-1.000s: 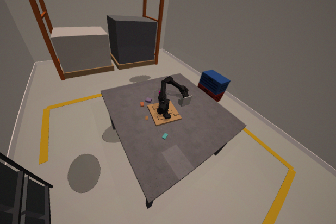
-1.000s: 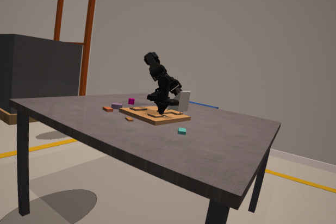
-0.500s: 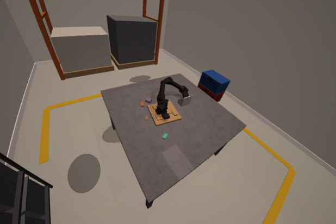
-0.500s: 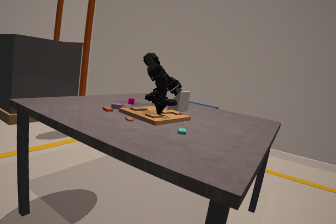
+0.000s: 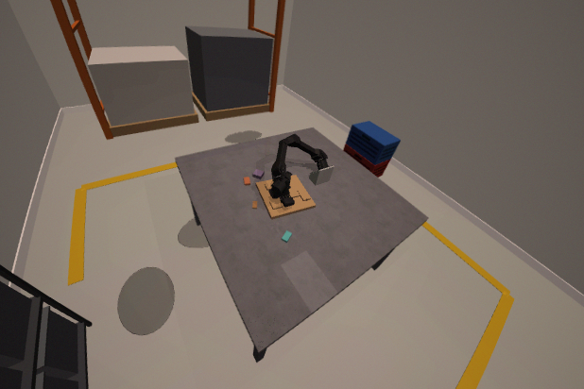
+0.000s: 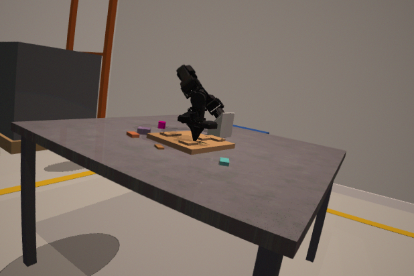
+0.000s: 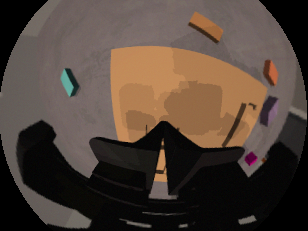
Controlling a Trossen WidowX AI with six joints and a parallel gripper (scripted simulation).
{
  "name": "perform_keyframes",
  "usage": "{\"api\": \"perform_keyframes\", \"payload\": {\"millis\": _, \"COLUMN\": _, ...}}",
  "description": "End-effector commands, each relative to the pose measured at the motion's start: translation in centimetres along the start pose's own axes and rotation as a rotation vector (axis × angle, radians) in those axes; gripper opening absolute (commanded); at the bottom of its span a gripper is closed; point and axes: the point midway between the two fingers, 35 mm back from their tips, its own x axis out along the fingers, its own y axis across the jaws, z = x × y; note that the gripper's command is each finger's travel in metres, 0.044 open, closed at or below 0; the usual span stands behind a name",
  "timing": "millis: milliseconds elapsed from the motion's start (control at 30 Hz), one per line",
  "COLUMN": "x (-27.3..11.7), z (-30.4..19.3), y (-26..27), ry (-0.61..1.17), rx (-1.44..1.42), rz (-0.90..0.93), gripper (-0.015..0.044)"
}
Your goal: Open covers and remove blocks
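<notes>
The wooden puzzle board (image 5: 274, 213) (image 6: 214, 149) (image 7: 145, 64) lies on the table. Wood-coloured covers, one of them at the board's left (image 6: 171, 134), show on it; how far each is open is unclear. My gripper (image 6: 195, 140) (image 7: 163, 123) is shut and empty, pointing down with its tips close over the board. Off the board lie a teal block (image 5: 286, 236) (image 6: 224, 161) (image 7: 69, 82), an orange-brown block (image 5: 254, 204) (image 6: 159, 147) (image 7: 206, 27), a red-orange block (image 5: 247, 180) (image 6: 132, 134) (image 7: 270, 72), a purple block (image 5: 258, 173) (image 6: 144, 130) (image 7: 269, 110) and a magenta block (image 6: 161, 124) (image 7: 251, 159).
A pale upright panel (image 5: 324, 175) (image 6: 226, 125) stands on the table beyond the board, by the arm. The arm hides part of the board. Blue and red crates (image 5: 373, 142) stand on the floor beyond the table (image 5: 369, 220) (image 6: 268, 179).
</notes>
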Motion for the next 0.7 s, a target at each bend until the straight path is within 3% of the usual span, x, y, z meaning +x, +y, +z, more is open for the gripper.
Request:
{"api": "perform_keyframes", "payload": {"millis": 0, "x": -0.8, "z": 0.4, "y": 0.0, "ry": -0.011, "rx": 0.011, "rz": 0.001, "gripper": 0.0}}
{"api": "perform_keyframes", "payload": {"millis": 667, "x": -3.4, "z": 0.7, "y": 0.0, "ry": -0.011, "rx": 0.011, "rz": 0.002, "gripper": 0.0}}
